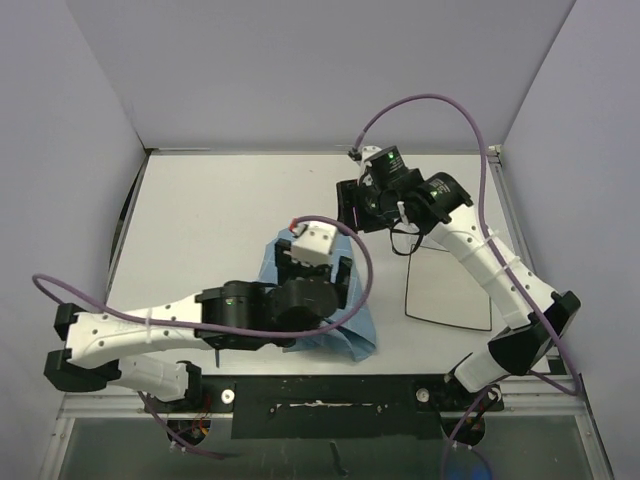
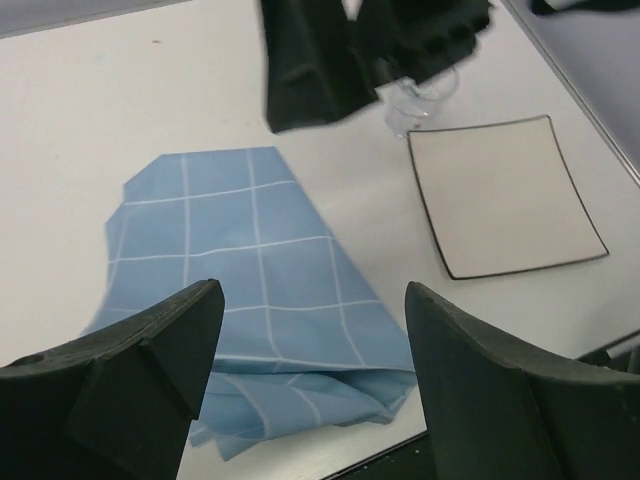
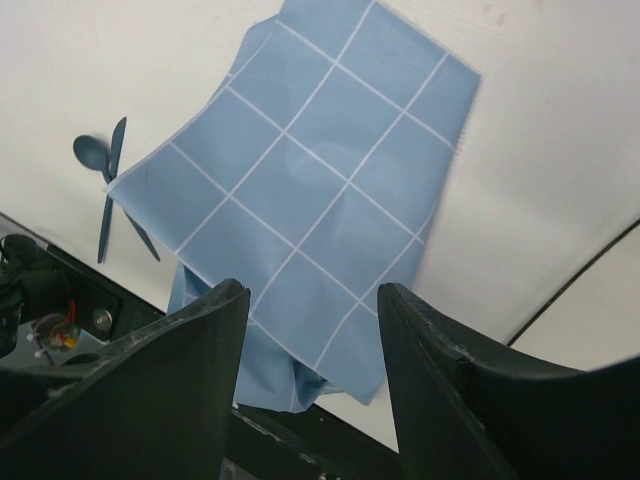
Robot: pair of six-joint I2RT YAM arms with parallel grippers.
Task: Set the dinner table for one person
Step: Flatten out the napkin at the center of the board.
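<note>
Dinner table [image 1: 220, 200] under blue gridded cloth [image 2: 250, 270] and square plate [image 2: 505, 195]; left jaws, right jaws apart, empty.

Bright, even, diffuse from above; soft faint shadows; sharp along blue gridded cloth [image 3: 320, 200] edge, right wrist view.

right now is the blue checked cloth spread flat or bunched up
Partly spread: most of the blue cloth lies flat on the table, but its near edge is folded in rumpled layers.
</note>
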